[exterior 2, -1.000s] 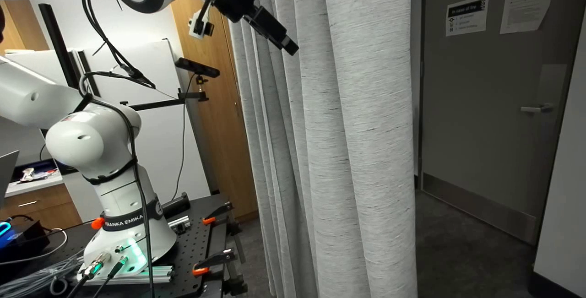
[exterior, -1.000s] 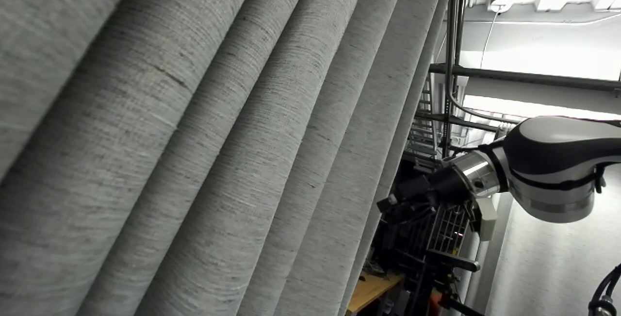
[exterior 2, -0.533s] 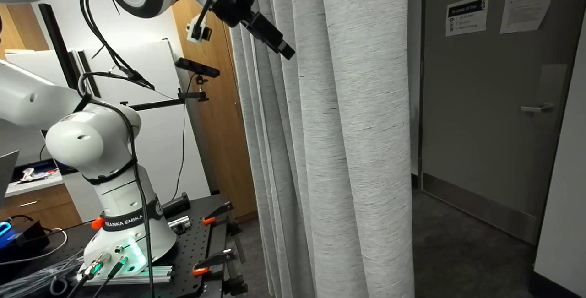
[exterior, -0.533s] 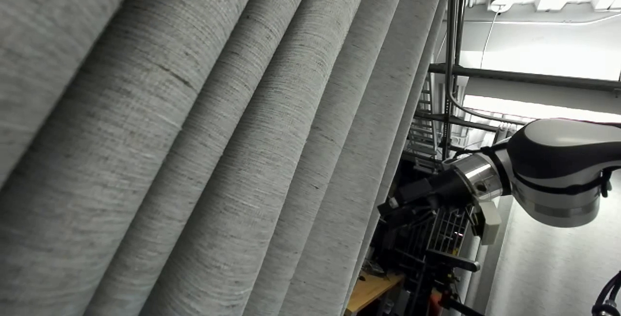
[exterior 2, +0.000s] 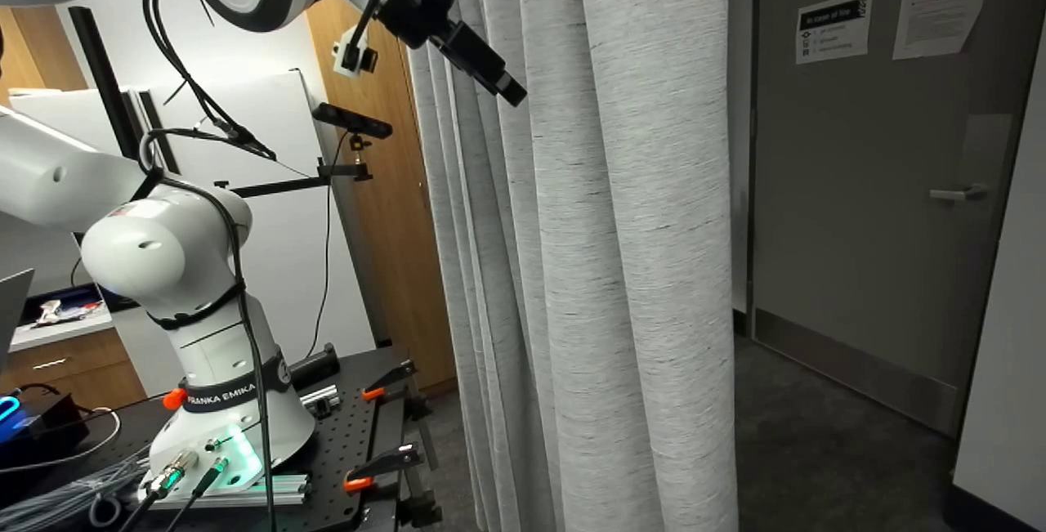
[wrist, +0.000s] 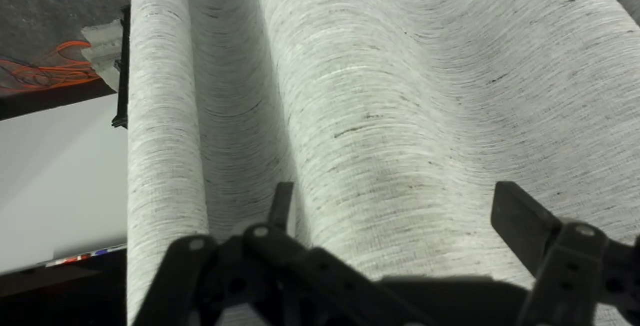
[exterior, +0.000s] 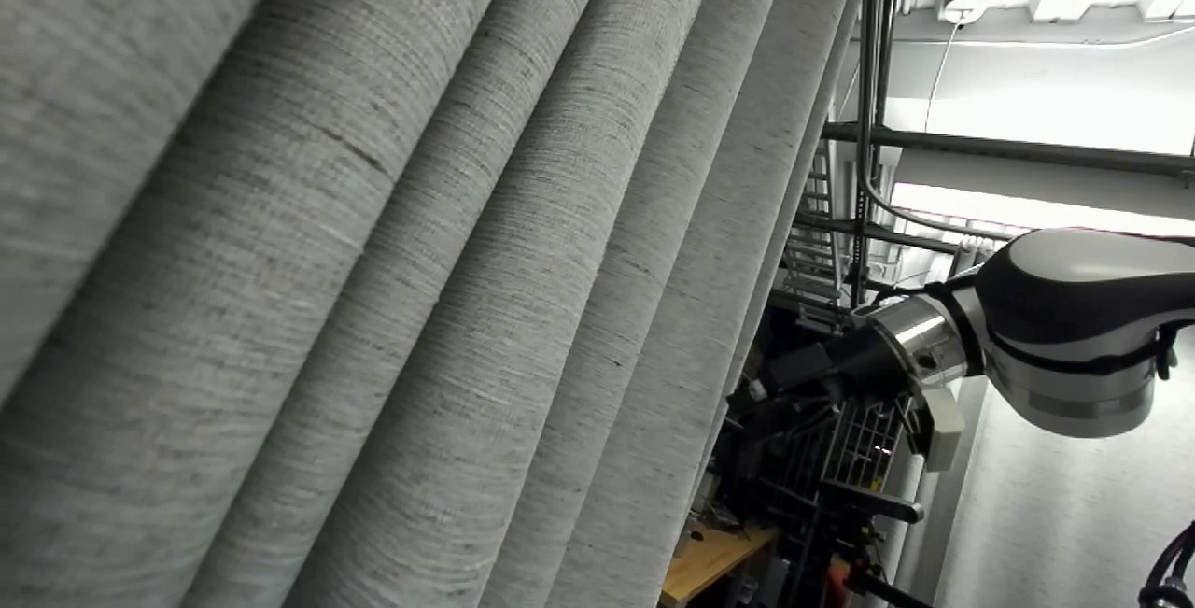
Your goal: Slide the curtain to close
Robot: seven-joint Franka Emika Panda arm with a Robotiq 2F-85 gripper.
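The curtain is large light-grey woven fabric with deep pleats; it fills most of an exterior view [exterior: 467, 262], hangs right of the arm in an exterior view [exterior 2: 654, 254] and fills most of the wrist view [wrist: 370, 90]. My gripper [wrist: 392, 188] is open, its two black fingers wide apart with a broad fold of curtain ahead and between them. The left finger lies over the groove beside that fold. In the exterior views the gripper tip [exterior 2: 513, 92] [exterior: 745, 395] is at the curtain's near surface. Whether the fingers touch the cloth is unclear.
A grey door [exterior 2: 858, 189] stands beyond the curtain's right edge. A black camera [exterior 2: 353, 121] on a stand arm is below the gripper. The robot's table [exterior 2: 351, 401] has orange-tipped clamps [exterior 2: 384, 467] at its edge. A wooden cabinet [exterior 2: 392, 213] stands behind.
The gripper has moved slightly down and back toward the arm's side, then stayed nearly still. The curtain folds have swayed slightly. The gripper has not visibly taken hold of anything.
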